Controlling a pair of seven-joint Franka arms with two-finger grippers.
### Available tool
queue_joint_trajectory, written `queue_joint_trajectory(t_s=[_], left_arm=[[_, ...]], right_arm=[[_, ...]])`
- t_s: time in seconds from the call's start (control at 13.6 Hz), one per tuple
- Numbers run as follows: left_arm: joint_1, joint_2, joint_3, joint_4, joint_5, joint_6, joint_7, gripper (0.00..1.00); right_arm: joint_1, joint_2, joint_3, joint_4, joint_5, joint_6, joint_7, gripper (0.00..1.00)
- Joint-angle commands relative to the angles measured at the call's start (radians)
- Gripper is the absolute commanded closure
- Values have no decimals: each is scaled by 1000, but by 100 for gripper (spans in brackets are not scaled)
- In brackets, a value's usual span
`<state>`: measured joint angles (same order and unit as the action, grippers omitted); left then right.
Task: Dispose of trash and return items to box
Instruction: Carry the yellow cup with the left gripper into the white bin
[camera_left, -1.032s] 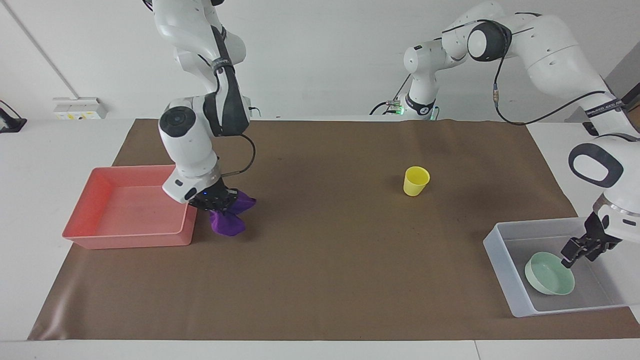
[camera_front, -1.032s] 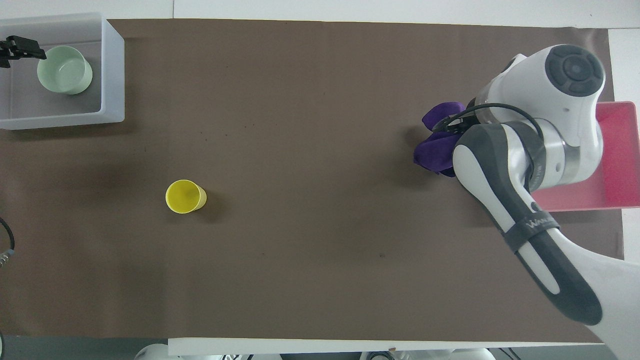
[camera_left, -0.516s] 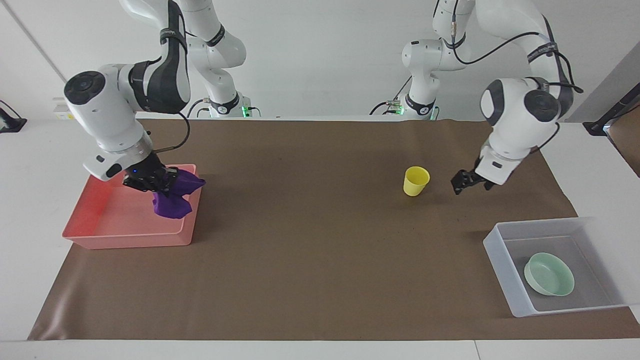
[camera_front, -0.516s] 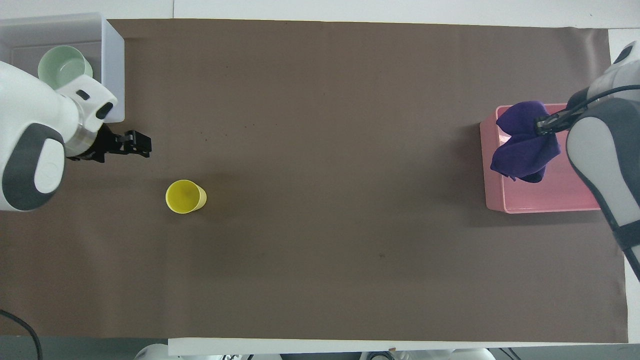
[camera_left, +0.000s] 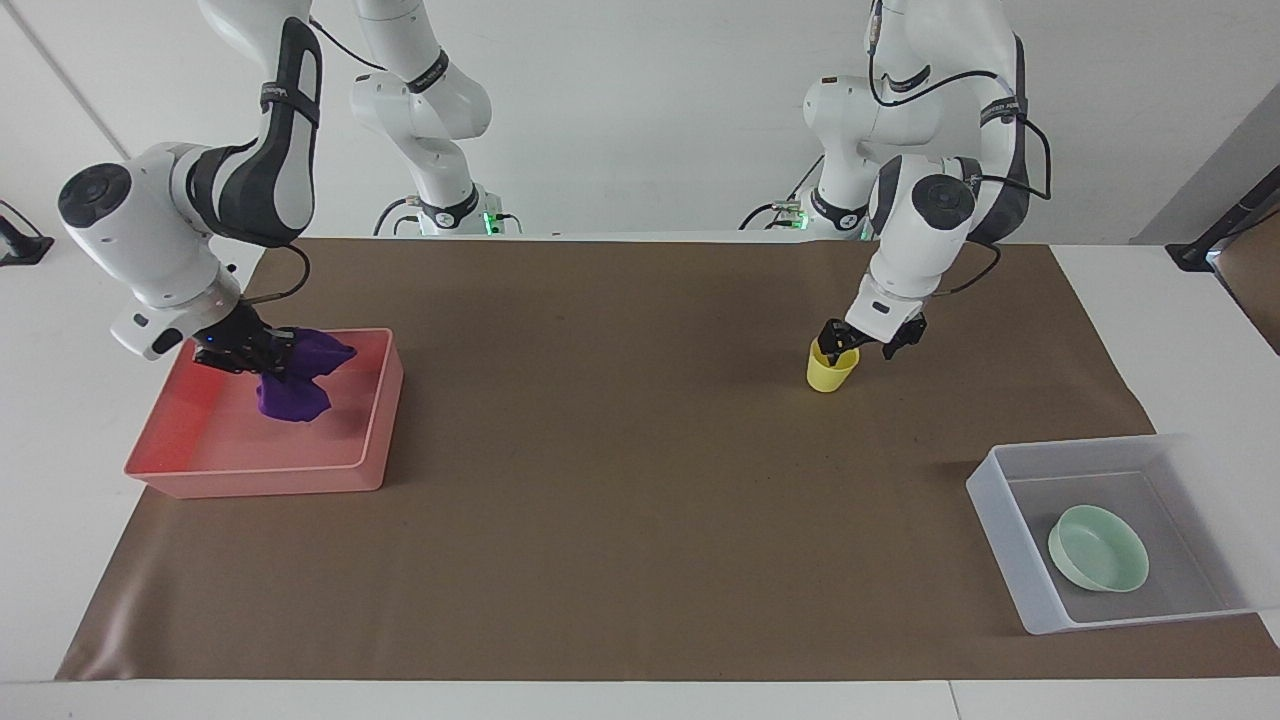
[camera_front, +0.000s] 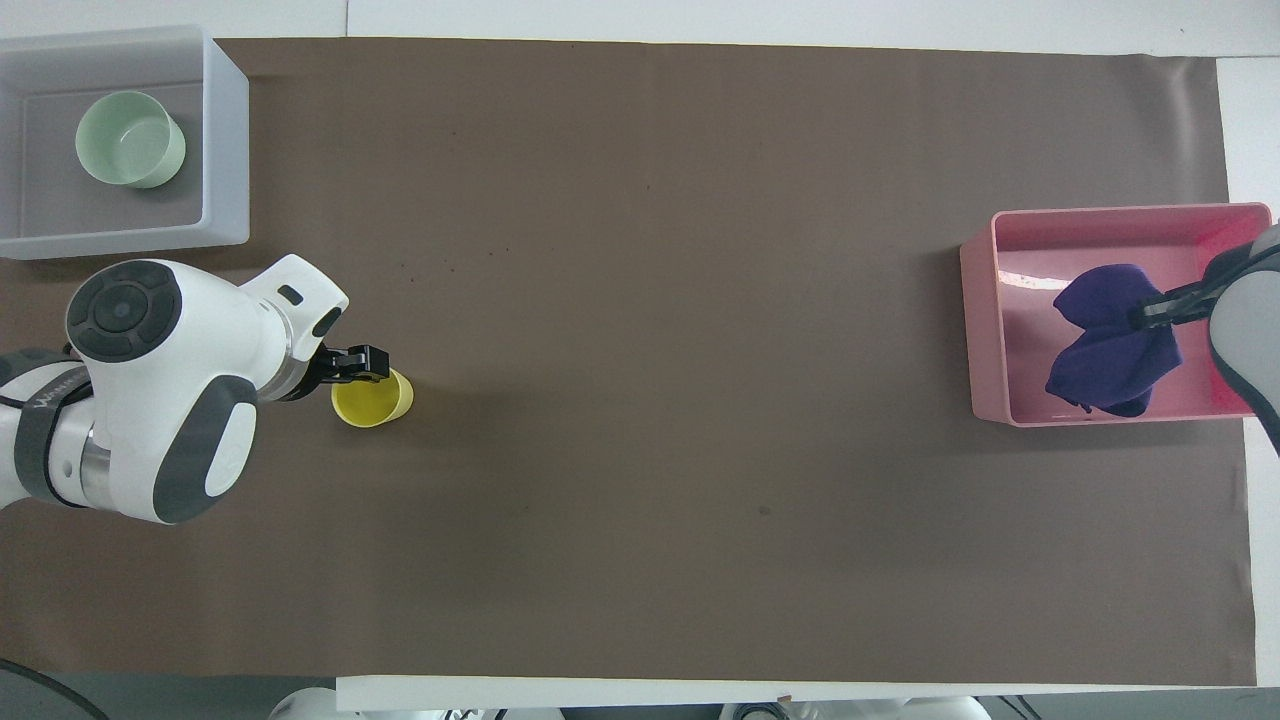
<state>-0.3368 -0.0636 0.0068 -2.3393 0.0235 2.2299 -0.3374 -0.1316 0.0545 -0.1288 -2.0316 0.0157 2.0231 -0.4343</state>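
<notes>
Seen from above, the left hand (camera_front: 366, 362) meets the rim of a yellow cup (camera_front: 372, 398) on the brown-covered table (camera_front: 640, 450), a mint bowl (camera_front: 130, 139) sits in a whitish bin (camera_front: 228, 130), and a purple cloth (camera_front: 1110, 340) hangs over a pink tray (camera_front: 975, 330).

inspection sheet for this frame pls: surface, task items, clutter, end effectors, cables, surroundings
Surface: brown mat over a white table.
Job's things: purple cloth held over the pink tray; yellow cup upright on the mat; mint-green bowl in the translucent bin.
Clutter: nothing seen.
End effectors: right end effector shut on the cloth; left end effector at the cup's rim.
Cables: black cables along both arms.
Surroundings: white wall.
</notes>
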Motion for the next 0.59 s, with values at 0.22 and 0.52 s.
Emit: queue_joint_trajectory(t_s=[0.22, 0.52], left_arm=[[-5, -30, 13, -29, 22, 37, -38, 100], [70, -29, 24, 263, 22, -316, -25, 100]], right_arm=[[36, -35, 18, 7, 1, -17, 5, 16], [101, -35, 18, 117, 0, -136, 107, 16]])
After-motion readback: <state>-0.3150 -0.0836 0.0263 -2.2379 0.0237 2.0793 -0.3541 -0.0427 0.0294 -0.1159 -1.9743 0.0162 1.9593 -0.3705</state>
